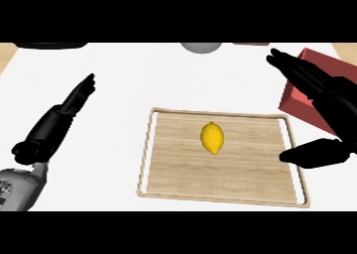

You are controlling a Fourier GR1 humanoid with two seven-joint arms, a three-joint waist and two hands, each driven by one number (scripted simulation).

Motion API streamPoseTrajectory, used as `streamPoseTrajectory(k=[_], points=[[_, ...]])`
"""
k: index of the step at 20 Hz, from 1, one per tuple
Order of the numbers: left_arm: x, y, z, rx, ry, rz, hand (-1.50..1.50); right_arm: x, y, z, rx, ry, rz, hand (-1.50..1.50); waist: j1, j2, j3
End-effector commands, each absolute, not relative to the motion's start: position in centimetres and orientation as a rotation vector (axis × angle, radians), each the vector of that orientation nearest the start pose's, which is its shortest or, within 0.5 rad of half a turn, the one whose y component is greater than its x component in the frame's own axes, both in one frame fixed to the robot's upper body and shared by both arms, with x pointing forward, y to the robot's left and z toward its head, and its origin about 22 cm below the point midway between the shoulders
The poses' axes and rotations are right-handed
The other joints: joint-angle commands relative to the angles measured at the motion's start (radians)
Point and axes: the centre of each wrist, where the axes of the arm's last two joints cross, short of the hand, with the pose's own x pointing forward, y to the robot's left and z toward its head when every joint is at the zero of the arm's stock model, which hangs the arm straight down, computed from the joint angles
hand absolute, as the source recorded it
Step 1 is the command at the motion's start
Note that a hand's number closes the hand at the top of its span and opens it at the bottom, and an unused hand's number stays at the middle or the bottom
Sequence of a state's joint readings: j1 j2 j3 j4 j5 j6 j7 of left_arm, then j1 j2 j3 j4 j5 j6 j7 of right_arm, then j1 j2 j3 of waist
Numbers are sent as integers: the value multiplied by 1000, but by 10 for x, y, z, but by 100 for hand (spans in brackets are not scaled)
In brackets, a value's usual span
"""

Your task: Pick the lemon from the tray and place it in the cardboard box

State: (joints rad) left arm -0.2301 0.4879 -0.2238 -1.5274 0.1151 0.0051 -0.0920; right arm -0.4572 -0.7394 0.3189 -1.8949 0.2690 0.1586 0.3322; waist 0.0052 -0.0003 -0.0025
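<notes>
- The grey left forearm (12, 188) comes in at the lower left corner of the head view, over the white counter (130, 89).
- The wooden tray (219, 198) lies flat on the counter, a little right of the middle, with a raised rim all round.
- The left hand (53, 124) shows left of the tray and well apart from it. Its fingers are straight and pressed together, pointing up and away, and it holds nothing.
- The lemon (213, 138) lies on the tray's floor, slightly above the tray's middle, with its long axis running near to far. Neither hand touches it.
- The right hand (336, 106) shows at the right edge. Its thumb (313, 153) is spread wide and juts leftward over the tray's right rim. Its fingers (295, 67) are stretched out straight toward the far side, and it grasps nothing.
- The red box (300, 105) stands just right of the tray's far right corner, partly hidden behind the right hand.
- A grey round object (202, 47) sits at the far edge, above the tray, and a dark object (49, 45) lies at the far left.
</notes>
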Motion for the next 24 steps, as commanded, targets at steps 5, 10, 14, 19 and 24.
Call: streamPoseTrajectory(k=[5, 10, 14, 19, 24], points=[[282, 268, 63, 67, -1731, -556, 0, 261, -165, 222, -729, -1363, 1553, -150, 21, -3, -2], [284, 266, 61, 84, -1751, -535, 0, 260, -110, 212, -773, -1217, 1650, -150, 11, -1, 0], [281, 260, 54, 81, -1748, -547, 0, 259, -68, 213, -794, -1115, 1678, -150, 10, -4, 0], [289, 254, 65, 79, -1746, -543, 0, 253, -41, 191, -764, -1066, 1624, -150, -1, -4, 1], [289, 268, 75, 89, -1746, -532, 0, 262, -43, 179, -743, -1020, 1622, -150, -2, -3, 2]])
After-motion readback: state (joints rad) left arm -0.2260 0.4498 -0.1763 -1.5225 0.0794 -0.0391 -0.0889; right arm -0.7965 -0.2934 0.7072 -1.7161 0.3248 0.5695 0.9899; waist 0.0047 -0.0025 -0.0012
